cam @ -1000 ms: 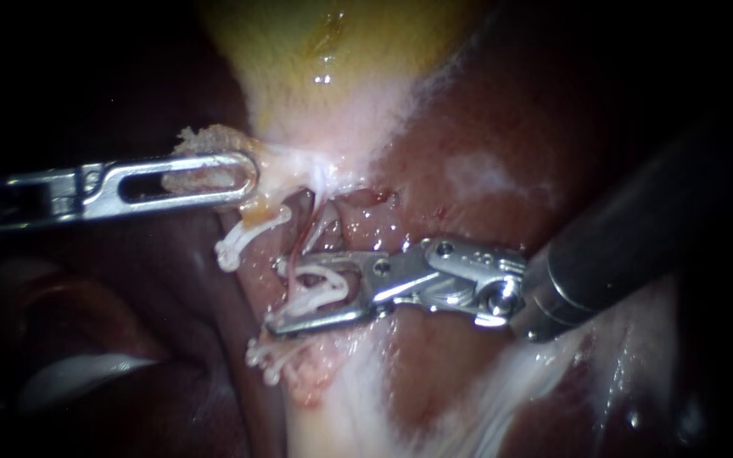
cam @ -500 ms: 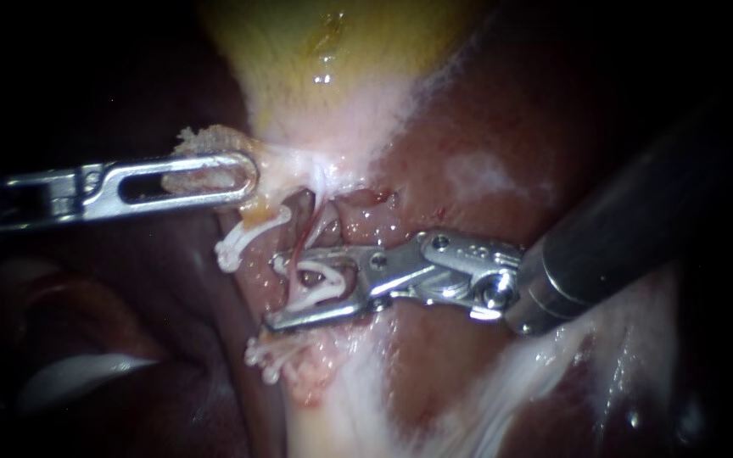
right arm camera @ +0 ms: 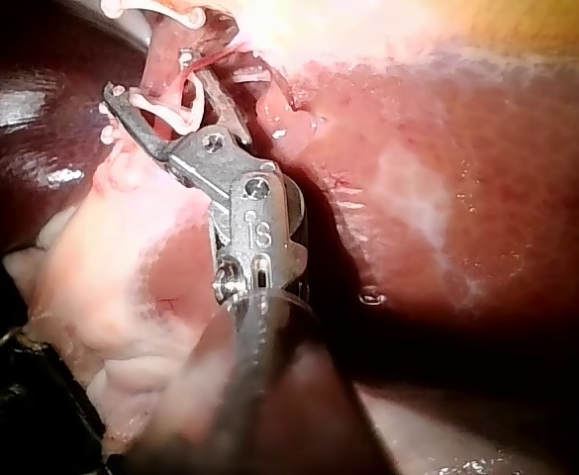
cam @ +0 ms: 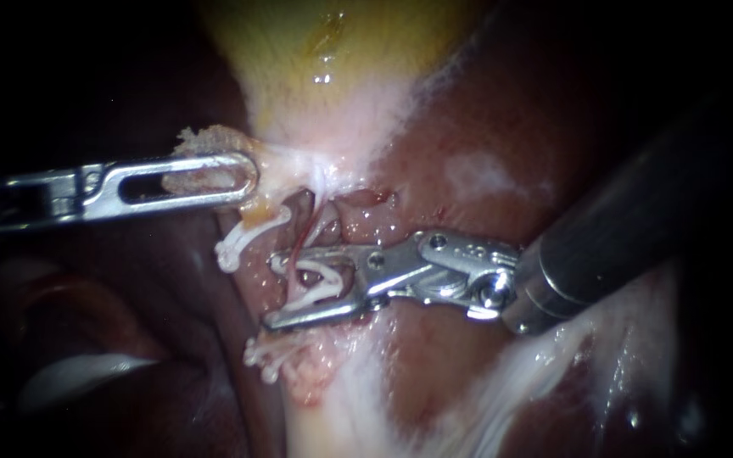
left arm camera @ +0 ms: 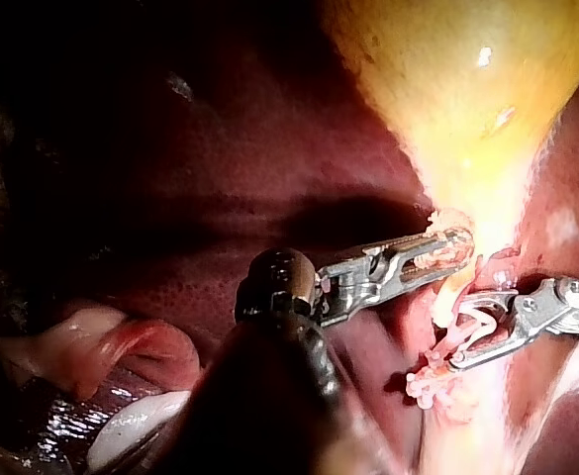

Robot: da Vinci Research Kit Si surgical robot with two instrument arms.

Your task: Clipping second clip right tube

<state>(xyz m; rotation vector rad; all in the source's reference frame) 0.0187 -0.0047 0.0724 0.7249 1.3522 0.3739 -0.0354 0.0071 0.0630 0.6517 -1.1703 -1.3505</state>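
Observation:
My right instrument point(cam: 273, 288) comes in from the right, and its two jaws hold a white clip point(cam: 320, 284) between them. They straddle a thin red tube point(cam: 299, 244) below the gallbladder point(cam: 332, 51). A white clip point(cam: 243, 237) sits higher up on the left and another clip point(cam: 269, 356) lies below the jaws. My left instrument point(cam: 243, 180) is shut on pale tissue at the gallbladder's neck. In the right wrist view the clip point(right arm camera: 175, 109) shows between the jaws of my right instrument point(right arm camera: 141, 99). The left wrist view shows my left instrument point(left arm camera: 447, 247) and the right instrument point(left arm camera: 467, 332) close together.
Dark red liver point(cam: 485, 127) lies around and behind the tubes. Whitish tissue point(cam: 349, 407) runs down from the clipped area. A pale glistening fold point(cam: 78, 373) lies at the lower left, apart from both instruments.
My right instrument has slid slightly to the left along the tissue and its jaws stand about as far apart as before, with the white clip still open between them. The left instrument has not moved.

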